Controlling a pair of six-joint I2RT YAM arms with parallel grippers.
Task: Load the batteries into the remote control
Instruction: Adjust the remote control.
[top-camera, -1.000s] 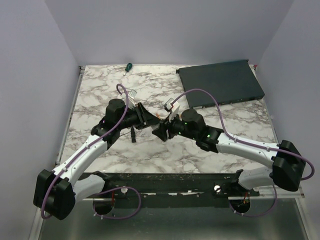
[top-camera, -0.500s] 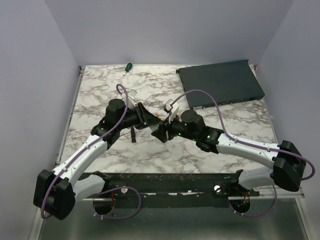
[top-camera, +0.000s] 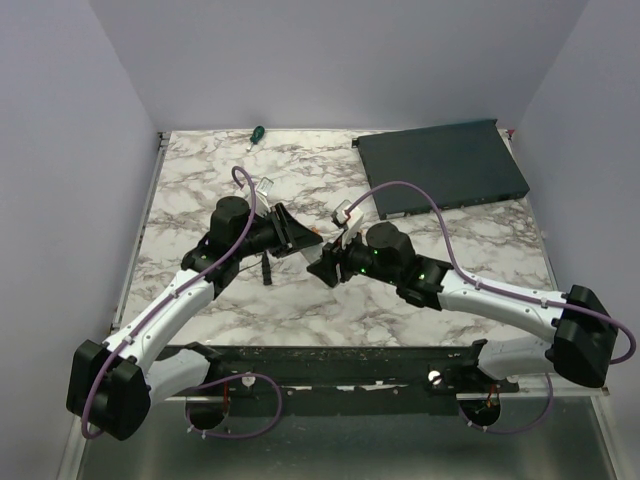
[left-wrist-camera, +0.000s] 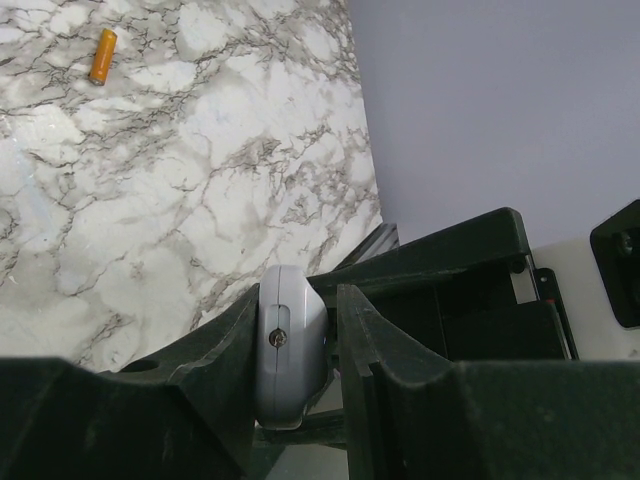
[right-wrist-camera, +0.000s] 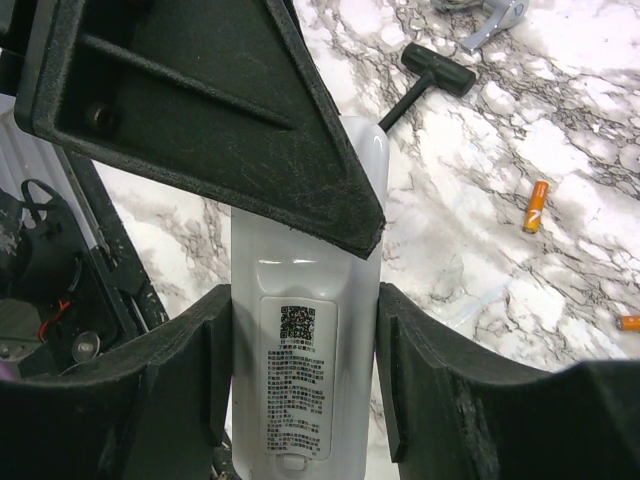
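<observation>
Right now both arms are at the remote control (right-wrist-camera: 305, 330), mid-frame in the top view. The right gripper (right-wrist-camera: 305, 300) is clamped on its long sides, label facing the wrist camera, and the left gripper (left-wrist-camera: 295, 315) is part open around one end. If the arms move unevenly, it could twist loose and drop. The batteries (right-wrist-camera: 537, 206) lie on the marble table (right-wrist-camera: 480, 150) behind the grippers, not yet loaded.

Left arm (top-camera: 165, 305), 8 o'clock; right arm (top-camera: 500, 295), 4 o'clock: white shells, black joints, purple cables (top-camera: 420, 195), green lights (top-camera: 372, 252) on right wrist.
</observation>
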